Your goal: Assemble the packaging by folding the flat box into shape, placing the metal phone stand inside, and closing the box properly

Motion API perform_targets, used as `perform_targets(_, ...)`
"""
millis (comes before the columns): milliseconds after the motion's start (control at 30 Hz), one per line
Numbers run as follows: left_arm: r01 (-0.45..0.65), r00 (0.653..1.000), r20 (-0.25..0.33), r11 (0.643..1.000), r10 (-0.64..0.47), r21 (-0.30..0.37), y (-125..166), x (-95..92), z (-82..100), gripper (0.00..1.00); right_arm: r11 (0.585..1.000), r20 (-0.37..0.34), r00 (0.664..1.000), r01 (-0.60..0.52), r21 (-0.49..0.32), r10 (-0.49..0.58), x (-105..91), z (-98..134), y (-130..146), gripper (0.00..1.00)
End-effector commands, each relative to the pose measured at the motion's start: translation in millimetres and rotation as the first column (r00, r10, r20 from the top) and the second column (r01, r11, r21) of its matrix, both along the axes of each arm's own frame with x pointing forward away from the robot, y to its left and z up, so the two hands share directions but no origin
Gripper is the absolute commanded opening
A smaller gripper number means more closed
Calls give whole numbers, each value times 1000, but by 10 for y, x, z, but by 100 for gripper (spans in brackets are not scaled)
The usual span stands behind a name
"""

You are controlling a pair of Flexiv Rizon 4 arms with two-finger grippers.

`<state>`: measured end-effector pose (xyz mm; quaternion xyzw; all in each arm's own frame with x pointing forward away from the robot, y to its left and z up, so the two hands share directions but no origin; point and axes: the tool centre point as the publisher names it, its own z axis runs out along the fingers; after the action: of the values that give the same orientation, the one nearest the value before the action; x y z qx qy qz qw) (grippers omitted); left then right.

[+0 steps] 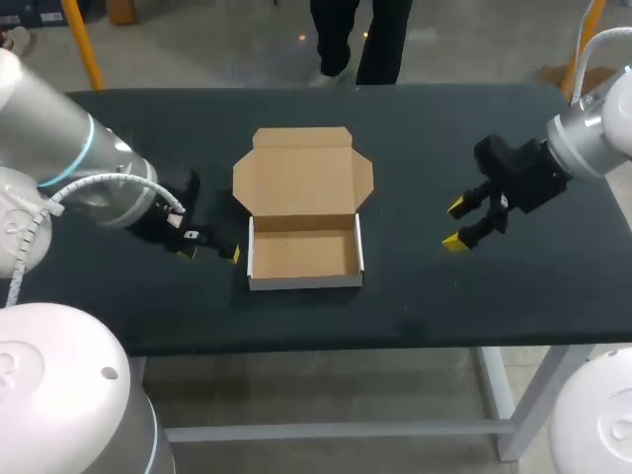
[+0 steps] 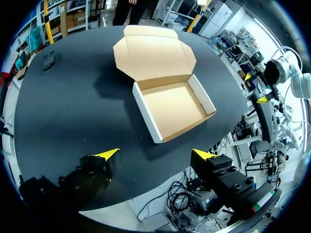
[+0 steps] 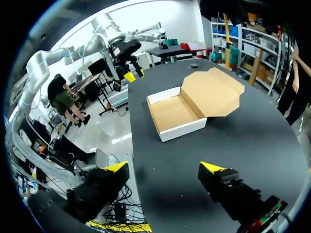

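At the centre of the black desk (image 1: 444,296), in the head view, lies the box (image 1: 303,212). It is folded into a shallow tray with white outer walls and a brown inside. Its lid (image 1: 302,170) is open and leans back above the desk toward the upper part of the frame, side flaps spread. Nothing shows inside the tray.

At centre left of the frame the left arm (image 1: 79,158) comes in low. Its jaws stand apart, holding nothing, with one yellow tip (image 1: 234,255) just beside the tray's left wall, though I cannot tell whether it touches. In the left wrist view the box lies ahead of these jaws, apart from them.

At the right of the frame the right arm (image 1: 592,128) holds its jaws well apart from the box. They are spread and hold nothing, the yellow tips (image 1: 452,242) pointing toward the box. In the right wrist view the box lies ahead of the jaws, with bare desk between.

A small dark thing (image 2: 48,60), too small to make out, lies near the desk's far corner, well apart from the box.
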<state>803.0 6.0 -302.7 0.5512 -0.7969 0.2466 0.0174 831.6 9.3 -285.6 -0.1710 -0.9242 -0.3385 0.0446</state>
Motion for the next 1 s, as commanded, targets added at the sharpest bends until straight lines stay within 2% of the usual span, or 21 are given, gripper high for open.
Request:
perform_targets(33, -12, 999, 40, 999, 14, -35, 242, -217, 213, 100, 998, -25, 998, 53, -29, -54, -69, 109, -40, 100)
perform_targets(233, -68, 998, -4, 998, 68, -14, 400, -327, 337, 100, 983, -80, 981, 171, -67, -176, -133, 149, -135, 100)
perform_targets(500, -142, 989, -36, 989, 143, 31, 520, -444, 515, 100, 940, -138, 934, 309, -145, -329, -250, 211, -221, 100)
perform_targets(733, -196, 977, -71, 979, 199, 46, 543, -523, 611, 100, 881, -183, 869, 420, -219, -459, -385, 223, -287, 100)
perform_targets(833, -220, 971, -88, 974, 224, 51, 548, -546, 637, 100, 841, -179, 833, 471, -266, -523, -439, 209, -333, 100)
perform_targets(1000, -260, 957, -119, 964, 266, 60, 565, -566, 687, 100, 793, -159, 792, 528, -304, -589, -511, 263, -457, 100)
